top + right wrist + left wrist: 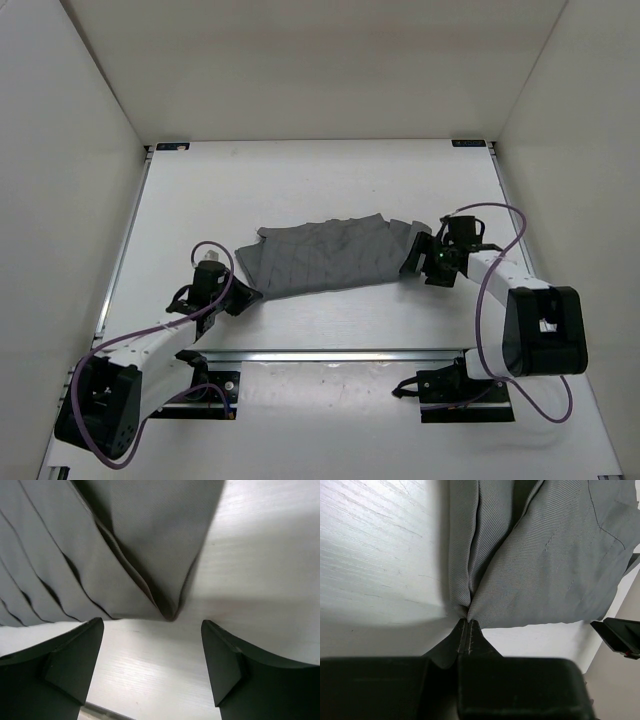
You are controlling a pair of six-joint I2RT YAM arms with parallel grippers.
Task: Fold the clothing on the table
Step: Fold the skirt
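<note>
1. Pleats run across the grey garment (325, 255), which lies slightly rumpled in the middle of the white desk (330, 180). It is longer from left to right than from near to far.
2. The garment's near left corner meets the left tool (248, 296), and its right end reaches the right tool (418, 257).
3. The left tool is closed tight, its fingertips (479, 642) pressed together at that near left corner. In the left wrist view the cloth gathers to a point right at the tips, with folds fanning away from it. The corner looks pinched between them, though the tips hide the contact itself.
4. The right tool stands wide open and has hold of nothing. Its fingers (75, 660) sit one on each side of a pointed corner at the garment's right end, both apart from the cloth. That corner rests on the desk just beyond the gap between the tips.
5. In the right wrist view the pleats show as parallel creases left of that corner. A smoother flap lies over them to the right.
6. Both arms reach in from the near edge. The left one angles toward the far right, and the right one bends back toward the left.
7. A purple cable (485, 300) loops along each arm, and a metal rail (330, 353) crosses the desk between the arm bases and the garment.
</note>
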